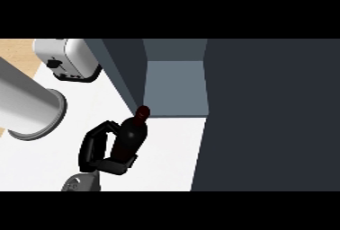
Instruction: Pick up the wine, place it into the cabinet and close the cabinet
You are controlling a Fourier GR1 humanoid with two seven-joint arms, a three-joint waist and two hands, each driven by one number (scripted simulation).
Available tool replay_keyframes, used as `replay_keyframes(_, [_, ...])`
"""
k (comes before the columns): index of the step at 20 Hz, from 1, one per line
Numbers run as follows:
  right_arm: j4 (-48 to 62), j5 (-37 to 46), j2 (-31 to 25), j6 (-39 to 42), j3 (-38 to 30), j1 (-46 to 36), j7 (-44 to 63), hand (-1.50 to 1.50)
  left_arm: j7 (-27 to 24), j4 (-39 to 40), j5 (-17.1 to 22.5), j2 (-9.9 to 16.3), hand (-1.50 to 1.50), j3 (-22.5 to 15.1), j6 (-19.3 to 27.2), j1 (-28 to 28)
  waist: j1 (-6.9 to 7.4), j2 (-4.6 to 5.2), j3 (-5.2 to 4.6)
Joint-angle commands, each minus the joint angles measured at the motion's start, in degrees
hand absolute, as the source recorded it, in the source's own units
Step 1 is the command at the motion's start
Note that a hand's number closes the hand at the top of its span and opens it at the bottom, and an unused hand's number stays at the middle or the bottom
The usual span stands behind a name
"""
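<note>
A dark wine bottle [131,134] is tilted, its red-brown cap pointing up toward the cabinet. My left hand [100,155] is shut on it, with fingers curled round the lower body from the left and the thumb under its base. The grey wrist [81,183] comes in from the lower edge. The bottle's cap sits just at the front left corner of the open cabinet [176,85], whose grey-blue inside shows bare. The cabinet's dark door [272,112] stands open and fills the view's right side. My right hand does not show.
A silver toaster [66,60] stands at the back left on the white counter [40,157]. A large grey cylinder [26,105] slants in from the left edge, close to the view. A dark cabinet side wall [123,67] rises left of the opening.
</note>
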Motion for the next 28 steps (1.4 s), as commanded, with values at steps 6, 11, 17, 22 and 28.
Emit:
replay_keyframes(6, [-2.17,-5.72,0.37,1.57,-0.87,1.52,1.23,-1.5,13.17,-17.49,7.06,-0.24,1.5,-10.8,4.3,-1.53,0.5,-0.11,0.07])
replay_keyframes(11, [-6.62,-3.8,1.57,-0.43,1.21,2.81,4.58,-1.5,20.47,-22.09,11.25,-0.25,1.5,-18.05,14.09,-6.32,-0.37,-0.12,0.02])
replay_keyframes(17, [-2.56,-8.99,-0.3,1.12,-5.26,0.58,2.76,-1.5,32.35,-32.4,11.21,-0.25,1.5,-22.21,21.03,-7.84,0.24,-0.03,0.05])
replay_keyframes(22, [-6.89,-4.89,0.88,-0.36,-1.18,2.76,5.26,-1.5,42.13,-31.04,9.22,-0.25,1.5,-24.91,33.22,-19.46,-0.44,-0.15,0.04])
replay_keyframes(28, [-3.79,-5.15,1.4,1.26,-1.66,2.55,0.86,-1.5,41.77,-20.91,13.06,-0.25,1.5,-21.08,35.47,-29.6,-0.37,0.18,0.02])
